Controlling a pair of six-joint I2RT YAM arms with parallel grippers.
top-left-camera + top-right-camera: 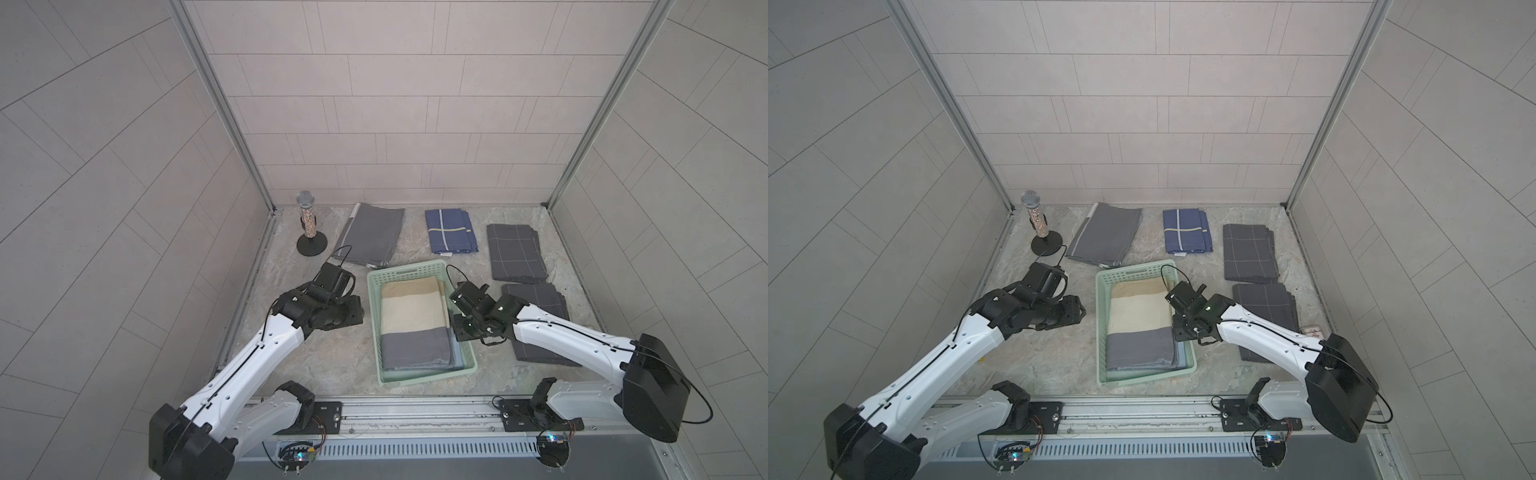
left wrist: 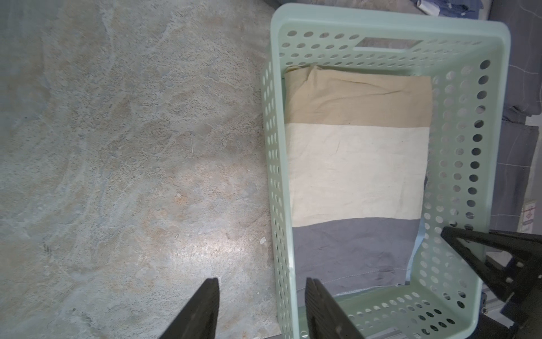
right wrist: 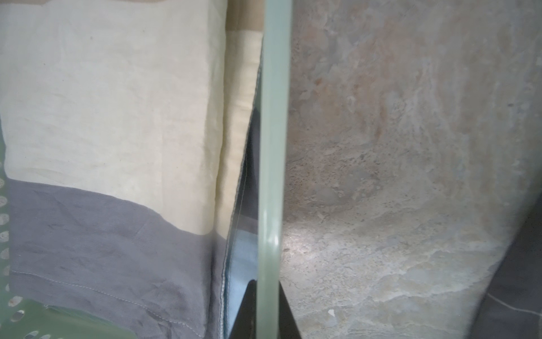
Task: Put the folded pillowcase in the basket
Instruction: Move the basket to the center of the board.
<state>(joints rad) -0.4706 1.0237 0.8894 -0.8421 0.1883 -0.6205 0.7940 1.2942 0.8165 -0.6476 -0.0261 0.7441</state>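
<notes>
Right gripper (image 3: 267,305) pinches the basket (image 3: 272,117) rim — pillowcase (image 3: 102,102) inside (left gripper (image 2: 262,281) parted).

Three walls close this booth in: a back wall (image 1: 395,104), a left wall (image 1: 104,166) and a right wall (image 1: 685,166), all faced with pale grey-beige panels in a staggered, brick-like pattern with thin dark seams. Slim aluminium posts (image 1: 225,108) run up the two rear corners. The work surface (image 1: 332,365) looks like mottled stone, grey with rusty and greenish patches. Along its near edge lies a metal rail (image 1: 415,411), and below that a slotted vent grille (image 1: 415,449). The light is soft and even, leaving a pale sheen on the stone (image 2: 205,243).
</notes>
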